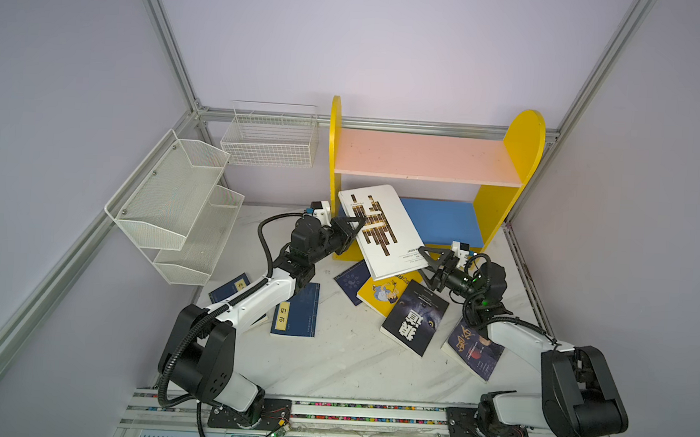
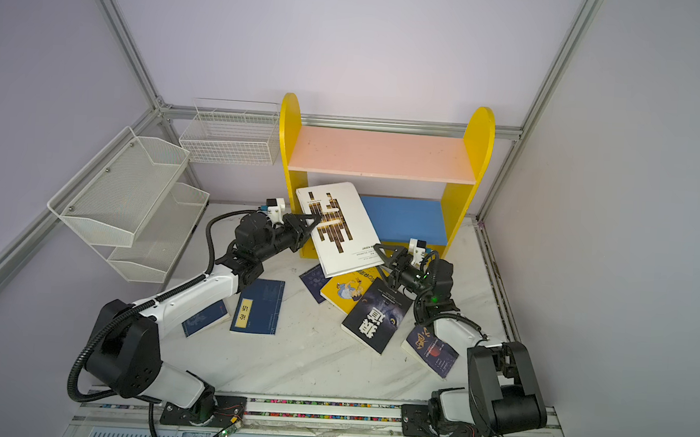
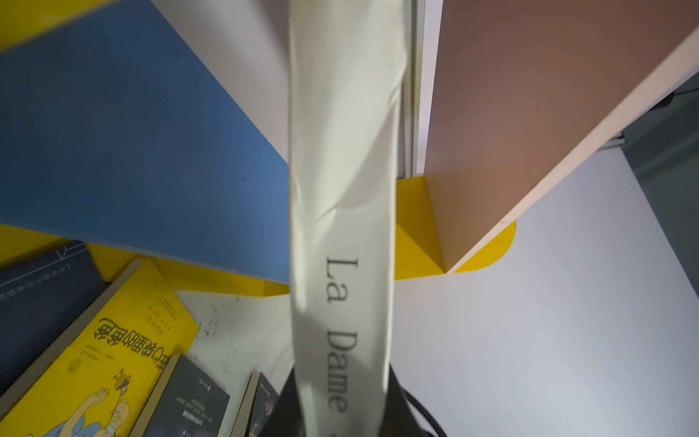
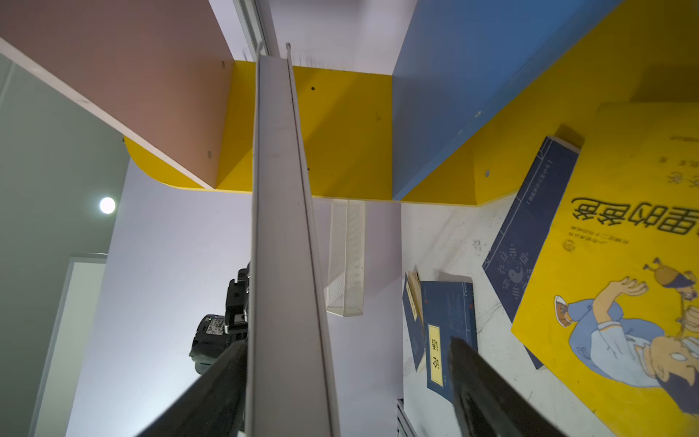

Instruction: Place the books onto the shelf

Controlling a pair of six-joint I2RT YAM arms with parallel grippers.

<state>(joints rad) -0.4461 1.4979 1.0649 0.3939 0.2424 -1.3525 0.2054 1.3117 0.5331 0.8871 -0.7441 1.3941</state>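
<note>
Left gripper [image 1: 358,232] clamps white book [image 1: 385,230] edge, tilted before shelf [image 1: 427,157]; right gripper [image 1: 423,265] spread wide at lower corner.

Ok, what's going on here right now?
The left end effector is shut on the large white book, holding it tilted in front of the blue lower board of the shelf. The right end effector is open, straddling the book's near edge. Six other books lie on the table.

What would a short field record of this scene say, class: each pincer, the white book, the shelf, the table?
Left pincer: shut on the white book, at its side edge
Right pincer: open, straddling that book's lower corner
White book: tilted, lifted, in front of the blue board of the shelf
Pink board: no books
Table: six other books
</note>
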